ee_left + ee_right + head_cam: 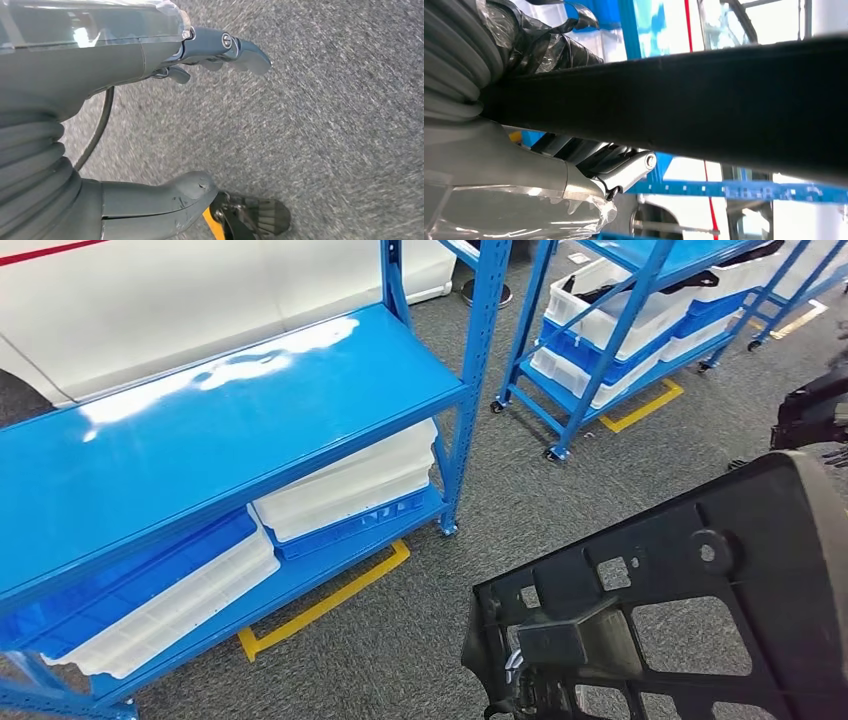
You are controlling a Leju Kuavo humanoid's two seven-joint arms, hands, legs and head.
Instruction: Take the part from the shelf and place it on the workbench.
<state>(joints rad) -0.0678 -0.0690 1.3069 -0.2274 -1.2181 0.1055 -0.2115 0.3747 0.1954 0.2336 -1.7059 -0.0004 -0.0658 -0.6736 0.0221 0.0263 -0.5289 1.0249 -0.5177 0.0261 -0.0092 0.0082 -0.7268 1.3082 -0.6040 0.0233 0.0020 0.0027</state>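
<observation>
The part [700, 590] is a large black plastic bracket with square cut-outs, filling the lower right of the head view above the grey carpet. In the right wrist view it crosses the picture as a broad dark bar [704, 100]. My right hand [574, 165] grips it, the fingers wrapped under its edge. The blue shelf [200, 430] stands to the left of the part, its top board bare and glossy. My left hand [150, 55] hangs over the carpet with thumb and fingers apart and nothing in it.
White bins [350, 485] and blue-and-white bins [150, 590] sit on the shelf's lower level. A second blue rack on wheels [620, 330] with more bins stands at the back right. Yellow tape [330, 600] marks the floor. A white car body [200, 300] is behind.
</observation>
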